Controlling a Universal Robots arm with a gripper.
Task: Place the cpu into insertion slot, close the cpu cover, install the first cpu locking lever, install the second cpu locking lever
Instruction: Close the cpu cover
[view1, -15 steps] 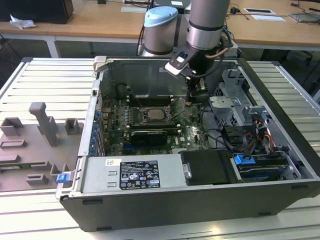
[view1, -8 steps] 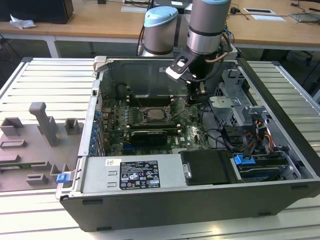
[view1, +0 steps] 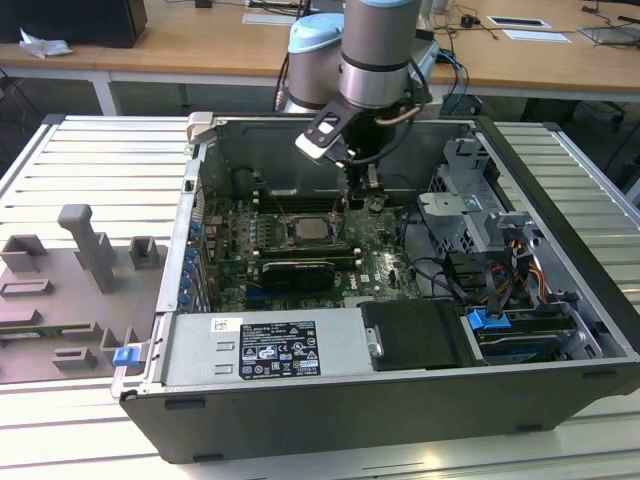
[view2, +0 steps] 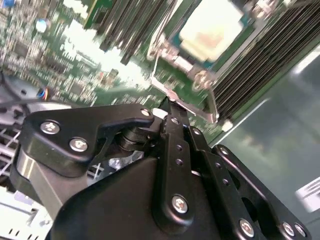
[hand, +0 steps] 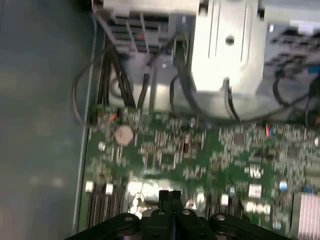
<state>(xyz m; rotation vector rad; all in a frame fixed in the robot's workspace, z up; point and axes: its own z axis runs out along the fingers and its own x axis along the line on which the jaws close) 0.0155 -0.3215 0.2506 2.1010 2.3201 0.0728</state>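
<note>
One arm is lowered into an open case (view1: 300, 420), and its gripper (view1: 362, 200) is held just above the motherboard (hand: 165, 150), to the exterior view's right of the slot (view1: 293, 228). The gripper's fingers are pressed together with nothing seen between them in both wrist views (view2: 171, 107) (hand: 170, 194). The cpu (view2: 212, 25) is seated in the slot, its pale top facing up, and it is also seen in the exterior view (view1: 308, 231). The cover (view2: 186, 63) is seen as a silvery frame around the chip's edges. A thin metal lever (view2: 205, 114) is stretched along the socket's side just beside the fingertips; whether it is touched cannot be told from the blurred second wrist view.
</note>
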